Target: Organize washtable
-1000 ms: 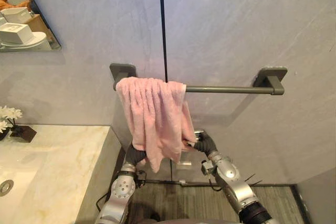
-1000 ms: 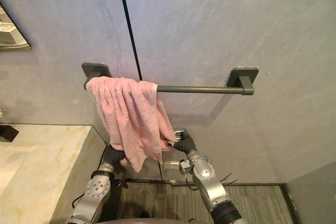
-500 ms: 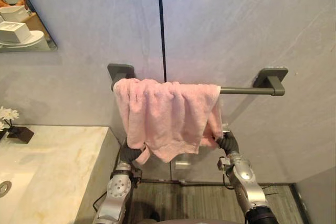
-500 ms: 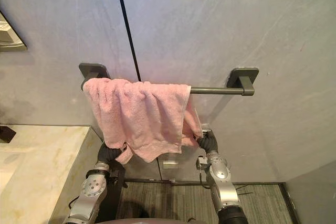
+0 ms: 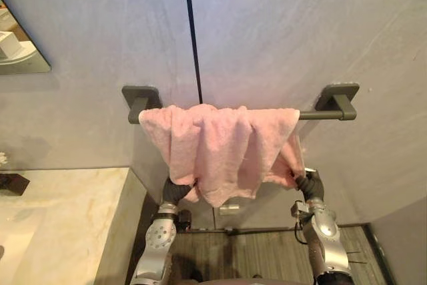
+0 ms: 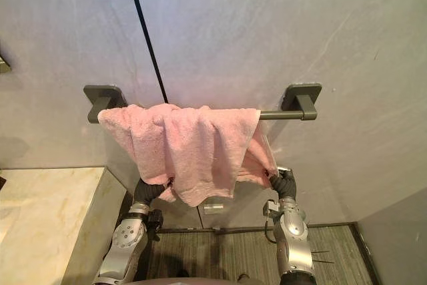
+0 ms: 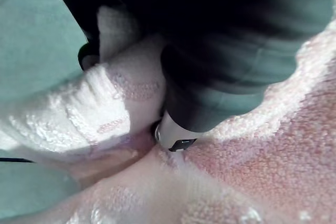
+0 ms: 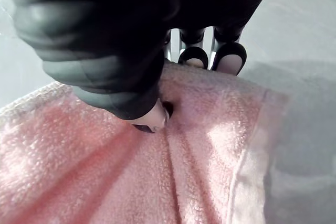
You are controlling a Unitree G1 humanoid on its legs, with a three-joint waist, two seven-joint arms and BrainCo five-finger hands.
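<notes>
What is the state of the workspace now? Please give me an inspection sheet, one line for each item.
surface: pale marble counter at lower left, below the bar's left end.
job's things: pink towel draped over the grey towel bar, spread along most of it, wrinkled, lower edge uneven.
clutter: one small dark object at the counter's far left, cut off by the frame.
hands: left hand pinches the towel's lower left part; right hand pinches its lower right corner, thumb and fingers on the cloth.
cables: a thin dark one loops beside the right arm's wrist.
surroundings: grey wall with a dark vertical seam; mirror corner upper left; wood-look floor.
</notes>
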